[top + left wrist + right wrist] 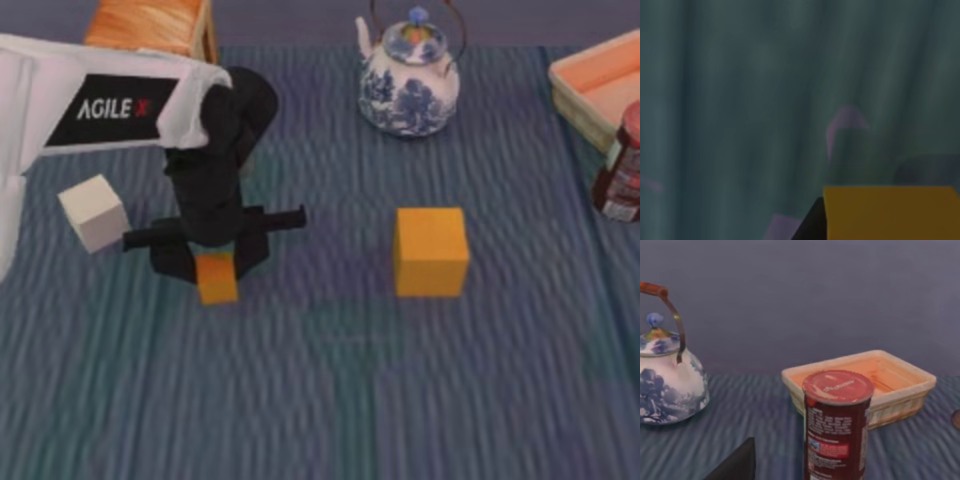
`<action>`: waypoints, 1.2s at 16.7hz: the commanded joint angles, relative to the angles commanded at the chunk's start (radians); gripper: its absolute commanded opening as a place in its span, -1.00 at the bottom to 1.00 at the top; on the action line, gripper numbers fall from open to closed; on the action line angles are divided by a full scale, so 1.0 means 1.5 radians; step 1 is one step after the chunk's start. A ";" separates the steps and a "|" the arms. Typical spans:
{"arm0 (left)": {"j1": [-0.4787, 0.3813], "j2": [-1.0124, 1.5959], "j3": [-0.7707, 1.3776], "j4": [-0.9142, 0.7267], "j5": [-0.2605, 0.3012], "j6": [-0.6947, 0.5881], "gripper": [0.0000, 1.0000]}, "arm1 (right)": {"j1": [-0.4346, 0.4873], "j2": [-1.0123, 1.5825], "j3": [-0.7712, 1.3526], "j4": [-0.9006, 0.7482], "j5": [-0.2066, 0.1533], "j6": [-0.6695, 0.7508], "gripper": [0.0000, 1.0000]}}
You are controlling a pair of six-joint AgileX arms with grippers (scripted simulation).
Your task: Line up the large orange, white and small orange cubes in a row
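Note:
My left gripper (214,266) is shut on the small orange cube (217,279), left of the table's middle. In the left wrist view that cube (890,212) sits against one dark finger (812,225); the other finger is out of frame. The white cube (94,211) lies on the cloth to the left of the gripper, apart from it. The large orange cube (430,251) rests right of centre. My right arm is outside the top view, parked near the table's right side; one finger (737,465) shows in its wrist view, set wide, with nothing held.
A blue-and-white teapot (408,75) stands at the back centre. A wooden tray (590,85) and a red can (620,165) sit at the back right. A wood-grain box (150,25) is at the back left.

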 joint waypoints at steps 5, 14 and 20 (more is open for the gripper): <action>0.000 0.000 0.000 0.000 0.000 0.000 -1.00 | 0.000 0.000 0.000 0.000 0.000 0.000 1.00; 0.013 -0.080 0.094 -0.162 -0.012 0.007 -1.00 | 0.000 0.000 0.000 0.000 0.000 0.000 1.00; 0.009 -0.084 0.102 -0.172 -0.012 0.007 -1.00 | 0.000 0.000 0.000 0.000 0.000 0.000 1.00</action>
